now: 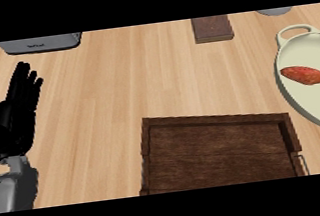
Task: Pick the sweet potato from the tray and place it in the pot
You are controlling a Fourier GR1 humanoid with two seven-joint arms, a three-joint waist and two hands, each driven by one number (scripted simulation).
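Observation:
The reddish-orange sweet potato (304, 74) lies inside the cream pot (294, 48), a wide pale dish with a loop handle at its far end, at the right edge of the head view. The dark wooden tray (150, 146) sits at bottom centre with nothing on it. My left hand (15, 117) rests open at the left edge, fingers straight and pointing up, well apart from both tray and pot. My right hand does not show in this view.
A grey appliance (40, 43) stands at the back left. A dark brown block (212, 28) lies at the back centre, and a grey rounded object (276, 11) peeks in at the back right. Bare wooden counter (137, 77) stretches between them.

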